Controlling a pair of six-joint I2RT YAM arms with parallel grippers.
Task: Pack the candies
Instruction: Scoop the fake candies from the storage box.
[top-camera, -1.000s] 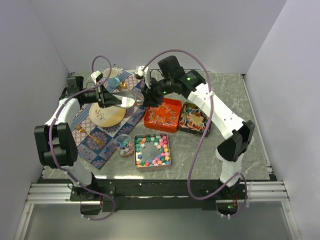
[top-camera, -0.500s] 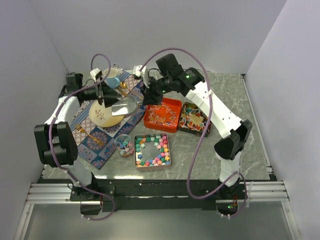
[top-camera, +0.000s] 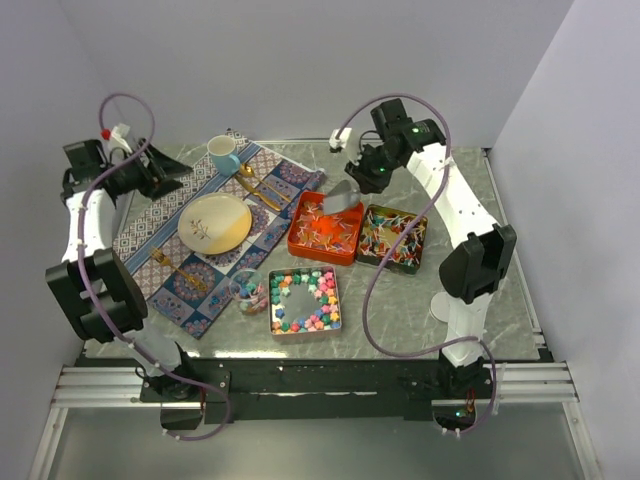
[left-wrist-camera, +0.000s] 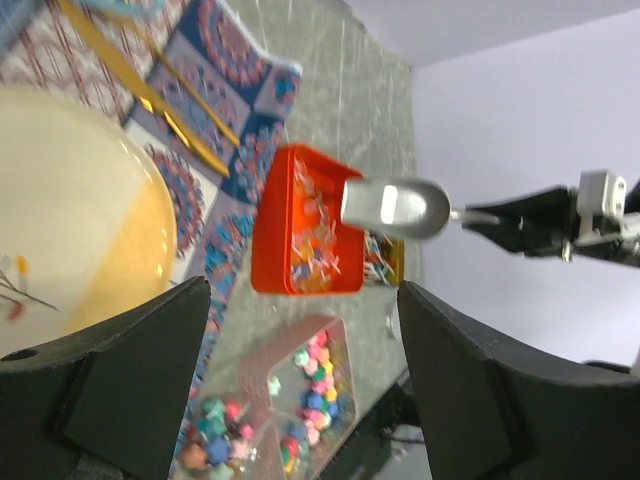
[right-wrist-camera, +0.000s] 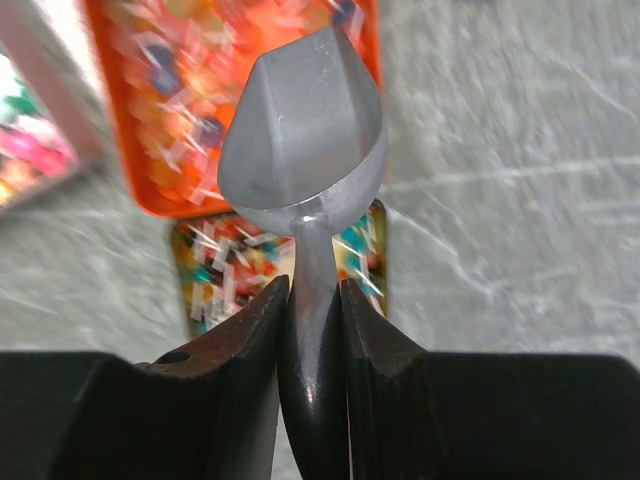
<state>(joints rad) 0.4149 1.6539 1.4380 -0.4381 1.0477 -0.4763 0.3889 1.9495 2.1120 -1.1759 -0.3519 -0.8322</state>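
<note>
Nearest us, at the lower middle of the top view, a square tin (top-camera: 298, 296) on the bench (top-camera: 480, 300) holds star candies (top-camera: 322, 312) around its edges. A small cup (top-camera: 250, 291) just left of it holds more. Beyond them sit an orange tin (top-camera: 296, 240) and, just beside it on the right, a dark tin (top-camera: 366, 256). Both are filled with wrapped candies (top-camera: 325, 232).

The right arm (top-camera: 455, 215) rises from the lower right, folds at its elbow and reaches toward the upper middle. There its wrist bends down and to the left. The right fingers (top-camera: 362, 180) are closed tight on the handle of a silver scoop (top-camera: 343, 197). The scoop's bowl hangs above the orange tin's far right corner, close to the gap between the two tins. We cannot tell whether it carries any candy.

The left arm (top-camera: 80, 215) stands along the left edge, its wrist high in the upper left and turned to the right. The left fingers (top-camera: 170, 170) are spread wide and grip nothing. They hover near the far left edge of the mat (top-camera: 190, 290), well apart from the plate (top-camera: 214, 222) and the tins.
</note>
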